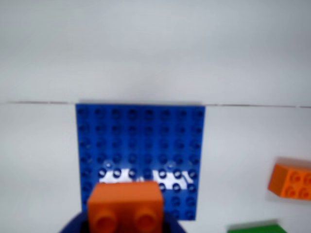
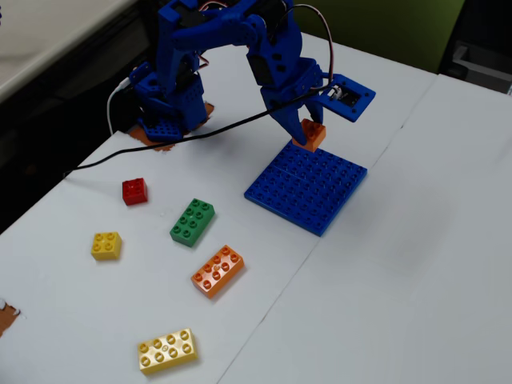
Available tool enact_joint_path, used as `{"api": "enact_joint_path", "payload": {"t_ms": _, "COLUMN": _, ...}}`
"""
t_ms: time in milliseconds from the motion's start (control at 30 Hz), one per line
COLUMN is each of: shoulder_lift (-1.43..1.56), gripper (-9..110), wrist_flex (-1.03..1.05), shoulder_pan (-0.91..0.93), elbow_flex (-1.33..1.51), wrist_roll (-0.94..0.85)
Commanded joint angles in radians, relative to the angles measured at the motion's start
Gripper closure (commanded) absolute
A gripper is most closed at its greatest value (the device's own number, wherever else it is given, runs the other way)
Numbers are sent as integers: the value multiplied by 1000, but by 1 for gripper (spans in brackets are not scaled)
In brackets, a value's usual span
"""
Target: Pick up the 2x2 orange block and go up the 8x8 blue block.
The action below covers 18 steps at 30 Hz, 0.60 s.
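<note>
Bench [image 2: 416,240], white: lying beneath everything. 8x8 blue block [image 2: 308,188]: resting flat directly below the pincer. Pincer [image 2: 308,132]: closing on the 2x2 orange block [image 2: 312,134], holding it above the baseplate's far edge in the fixed view. Long orange brick [image 2: 218,270], green brick [image 2: 192,222]: sitting well apart from the pincer.

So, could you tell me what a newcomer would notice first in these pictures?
Probably the blue arm's fingers holding the 2x2 orange block just above the near-arm edge of the 8x8 blue block, mid-table in the fixed view. Next, the loose bricks to its left: red, green, a longer orange brick and two yellow.
</note>
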Motion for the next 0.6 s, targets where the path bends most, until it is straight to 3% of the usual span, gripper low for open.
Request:
{"api": "enact_joint_path", "payload": {"t_ms": 0, "shoulder_lift": 37, "gripper": 101, "wrist_flex": -9, "shoulder_pan": 0, "elbow_flex": -43, "wrist_roll": -20}}
{"api": "enact_joint_path", "payload": {"t_ms": 567, "shoulder_lift": 81, "gripper": 101, "wrist_flex": 11, "shoulder_pan": 3, "elbow_flex": 0, "wrist_roll": -20}}
